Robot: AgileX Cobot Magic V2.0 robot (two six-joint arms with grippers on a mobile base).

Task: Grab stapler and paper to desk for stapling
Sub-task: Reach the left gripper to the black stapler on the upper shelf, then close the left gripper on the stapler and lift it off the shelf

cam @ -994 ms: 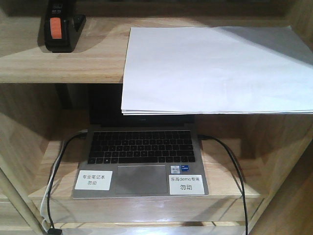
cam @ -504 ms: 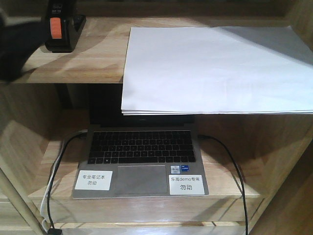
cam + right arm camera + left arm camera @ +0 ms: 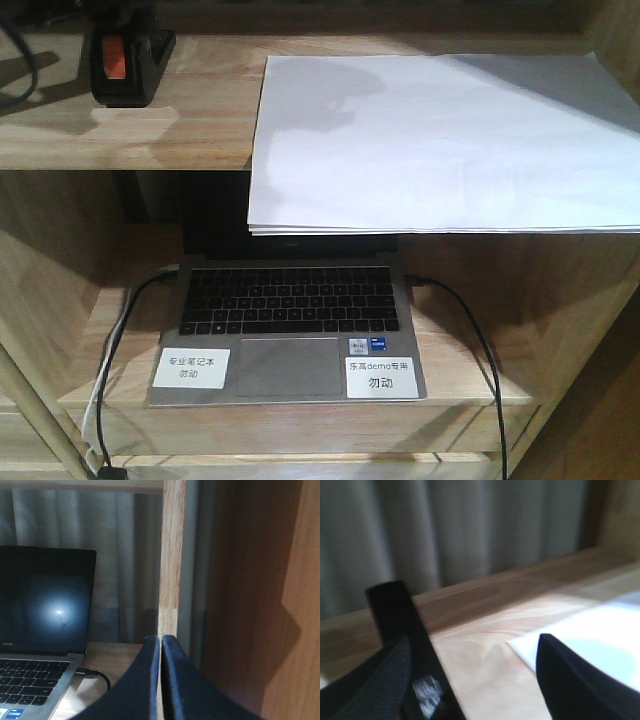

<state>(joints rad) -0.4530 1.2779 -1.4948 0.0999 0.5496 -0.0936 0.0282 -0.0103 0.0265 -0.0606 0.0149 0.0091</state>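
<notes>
Change: the dark blur of an arm that covered the left end of the shelf half a second ago is gone from the front view. A shadow is now thrown on the left part of the paper, and a cable is seen at top left.
Stapler: the stapler is unmoved, at the left of the upper shelf and apart from the paper. In the left wrist view, a black bar just inside one finger is taken to be it.
Paper: unmoved and flat on the same shelf, with its front edge hung out over the laptop.
Left hand: the left hand is held with its fingers apart and nothing clamped. The black bar is by one finger, the paper's corner by the other.
Right hand: the right hand is pressed together on nothing, beside a shelf upright at laptop level.
Worktop: not in view.
Meaning: the reach to the stapler is judged all but made, and the grasp is the step in hand. Nothing has been carried yet.
Risk: the paper's corner may be nudged if the fingers are brought together off-centre.
</notes>
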